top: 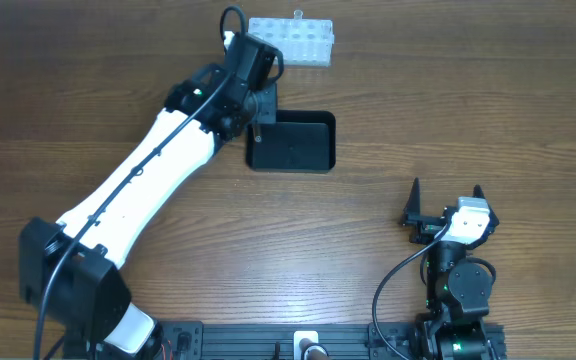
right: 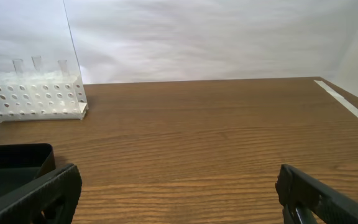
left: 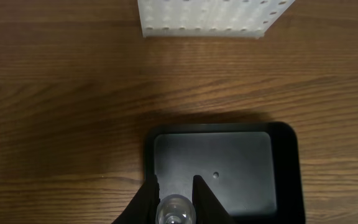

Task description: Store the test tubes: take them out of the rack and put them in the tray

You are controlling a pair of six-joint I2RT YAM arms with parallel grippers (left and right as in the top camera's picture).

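Up in the upper middle of the top view, the left arm stretches diagonally across the bench [top: 488, 100], and its left pincer [top: 259, 120] hangs over the left-hand edge of the black tray [top: 313, 160]. The wrist camera tells the story: the left pincer [left: 175, 184] is clamped on a clear test tube [left: 174, 211], the glass pinched between the two dark fingers [left: 149, 200] with its rounded end facing the lens. Below it sits the tray [left: 288, 168], a shallow black rectangle with rounded corners, and the tube is over the tray's floor, close to one rim. Beyond the tray, apart from it with a strip of bare wood between, stands the white perforated rack [left: 207, 17]. In the top view that rack [top: 290, 42] sits at the top centre of the frame, just above the tray. Down at the lower right of the top view, the right pincer [top: 446, 206] is parked near its own base, well apart from tray and rack, its jaws spread wide with nothing between them. From its wrist camera the right pincer [right: 179, 177] looks across the bench to the rack [right: 36, 98], where three standing tubes [right: 37, 62] poke upright out of the top, and a corner of the tray [right: 14, 158] shows nearer in.
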